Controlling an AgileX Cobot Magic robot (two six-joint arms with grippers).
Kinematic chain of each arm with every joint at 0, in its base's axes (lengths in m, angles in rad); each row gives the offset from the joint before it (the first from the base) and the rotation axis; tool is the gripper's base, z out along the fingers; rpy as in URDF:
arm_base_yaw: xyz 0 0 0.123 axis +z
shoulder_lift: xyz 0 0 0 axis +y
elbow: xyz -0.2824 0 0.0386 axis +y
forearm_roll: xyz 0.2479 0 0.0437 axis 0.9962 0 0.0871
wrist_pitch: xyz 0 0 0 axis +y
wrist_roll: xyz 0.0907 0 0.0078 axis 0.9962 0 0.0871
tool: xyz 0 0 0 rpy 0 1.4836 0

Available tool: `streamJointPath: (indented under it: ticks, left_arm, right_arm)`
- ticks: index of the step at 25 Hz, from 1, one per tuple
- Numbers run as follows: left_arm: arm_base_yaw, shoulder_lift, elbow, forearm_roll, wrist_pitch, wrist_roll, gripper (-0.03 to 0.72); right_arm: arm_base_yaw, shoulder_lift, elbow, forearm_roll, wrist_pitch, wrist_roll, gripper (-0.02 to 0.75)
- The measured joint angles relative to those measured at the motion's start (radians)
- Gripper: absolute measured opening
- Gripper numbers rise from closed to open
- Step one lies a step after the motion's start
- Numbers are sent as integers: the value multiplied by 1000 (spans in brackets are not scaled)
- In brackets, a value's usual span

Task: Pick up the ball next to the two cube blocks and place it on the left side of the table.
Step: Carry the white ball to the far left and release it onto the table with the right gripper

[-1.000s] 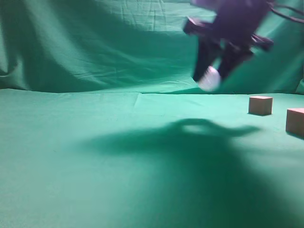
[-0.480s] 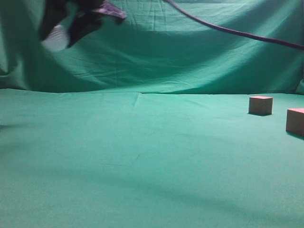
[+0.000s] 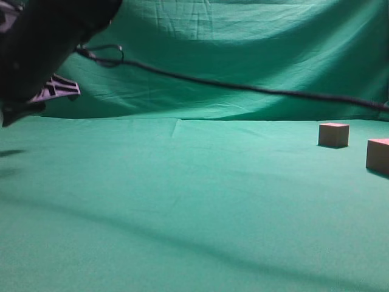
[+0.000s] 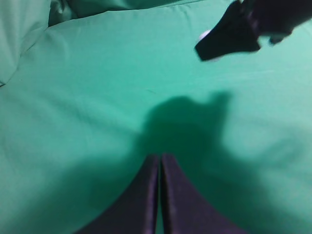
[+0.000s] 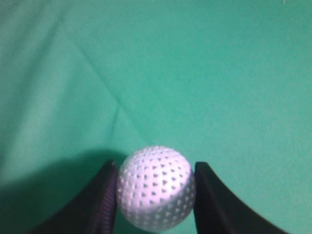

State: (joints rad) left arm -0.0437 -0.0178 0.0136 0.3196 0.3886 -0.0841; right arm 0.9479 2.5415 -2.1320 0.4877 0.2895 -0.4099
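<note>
Broad green cloth-covered table (image 3: pixel 194 201) spreads wide; two small reddish-brown cube blocks (image 3: pixel 333 134) sit far right. Right pincer (image 5: pixel 155 187) hangs above the cloth at far left, clamped on the small white dimpled golf ball (image 5: pixel 156 187). Hard, light, likely slippery and prone to roll; pinched across its widest middle. Left pincer (image 4: pixel 159 168) shut tight, empty.
</note>
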Motion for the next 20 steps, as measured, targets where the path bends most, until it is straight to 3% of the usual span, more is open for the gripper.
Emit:
streamJointPath:
  ticks: [4,9,11,18,20]
  left_arm:
    - [0,0,0,0,0,0,0]
    - [0,0,0,0,0,0,0]
    - [0,0,0,0,0,0,0]
    - [0,0,0,0,0,0,0]
    - [0,0,0,0,0,0,0]
  right_arm:
    - [0,21,0,0,-14,-11,315]
    - [0,29,-2,0,-18,-20,539]
    - [-2,27,-2,-4,-16,-21,592]
    - [-59,-130,-14,-22,141,-24,575]
    - [-88,-215,-20,-29,235,-24,494]
